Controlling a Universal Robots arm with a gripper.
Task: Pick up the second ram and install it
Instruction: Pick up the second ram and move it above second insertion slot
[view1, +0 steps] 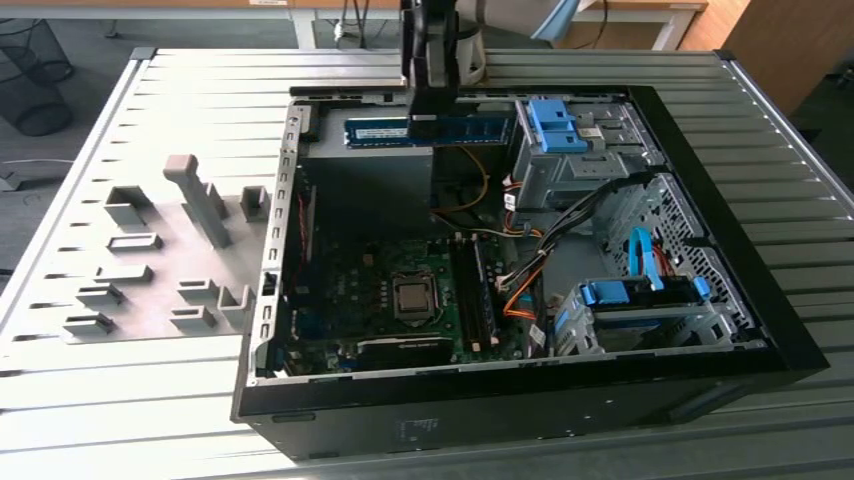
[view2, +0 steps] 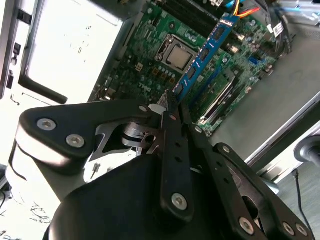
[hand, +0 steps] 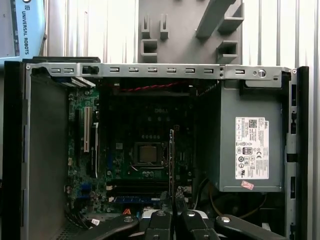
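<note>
The second ram (view1: 461, 130) is a long blue stick with black chips, held level above the far end of the open computer case (view1: 747, 300). My gripper (view1: 430, 118) is shut on it near its middle. In the second wrist view the ram (view2: 205, 52) juts out from the gripper (view2: 171, 106) over the motherboard (view2: 145, 65). In the first wrist view the ram (hand: 172, 155) is edge-on, a thin vertical line rising from the gripper (hand: 174, 202). The long black slots (view1: 475, 290) lie beside the processor socket (view1: 414, 297), well below the stick.
A grey power supply (hand: 245, 145) fills the case corner under the ram. Blue drive brackets (view1: 558, 125) and orange and black cables (view1: 527, 290) crowd the exterior view's right side. Grey holder blocks (view1: 174, 260) stand on the slatted table (view1: 134, 400) beside the case.
</note>
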